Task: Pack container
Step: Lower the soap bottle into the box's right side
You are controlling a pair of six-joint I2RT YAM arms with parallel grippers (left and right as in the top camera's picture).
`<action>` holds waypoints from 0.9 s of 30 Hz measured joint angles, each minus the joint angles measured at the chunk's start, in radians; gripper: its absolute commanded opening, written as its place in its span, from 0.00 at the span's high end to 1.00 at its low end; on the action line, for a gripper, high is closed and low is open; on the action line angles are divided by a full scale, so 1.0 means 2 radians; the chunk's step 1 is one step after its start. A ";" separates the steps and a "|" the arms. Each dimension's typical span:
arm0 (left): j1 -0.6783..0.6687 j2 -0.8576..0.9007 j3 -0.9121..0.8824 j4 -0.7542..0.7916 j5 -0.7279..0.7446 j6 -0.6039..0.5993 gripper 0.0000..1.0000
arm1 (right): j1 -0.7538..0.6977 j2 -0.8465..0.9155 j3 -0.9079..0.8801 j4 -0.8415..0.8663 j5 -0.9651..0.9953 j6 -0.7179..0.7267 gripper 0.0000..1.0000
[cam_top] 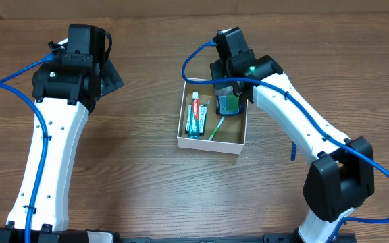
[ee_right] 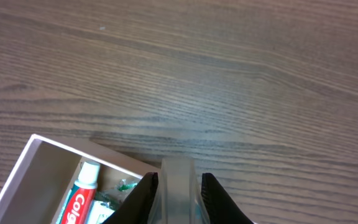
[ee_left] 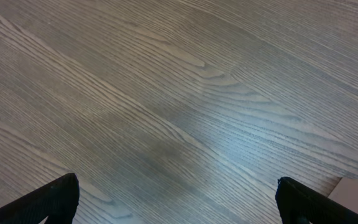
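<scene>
Container (cam_top: 208, 143) holding toothpaste (cam_top: 194, 111); right gripper (ee_right: 179, 182) releasing bottle (cam_top: 229, 104)

Reads as a robotics lab bench: wood-grain table (ee_left: 179, 93) under the left gripper (ee_left: 176, 202), blue cables (cam_top: 184, 67) strung along white arms (cam_top: 53, 155).

Overhead view: fixed, high, looking straight down on the brown wood-grain table (cam_top: 134, 135), arm bases at 6 o'clock.

Left wrist view: close, tilted down at bare tabletop.

Right wrist view: close, facing 12 o'clock past the shallow white-walled cardboard box (ee_right: 42, 180). It shares the box and the red-and-white toothpaste tube (ee_right: 79, 199) with overhead.
</scene>
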 measured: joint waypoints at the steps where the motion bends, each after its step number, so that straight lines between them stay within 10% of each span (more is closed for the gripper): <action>1: 0.000 0.000 0.000 0.000 0.000 0.000 0.00 | 0.000 0.000 0.000 -0.001 0.000 0.001 0.68; 27: 0.000 0.000 0.000 0.000 0.000 0.000 0.00 | 0.000 0.000 0.000 -0.043 0.003 0.000 0.48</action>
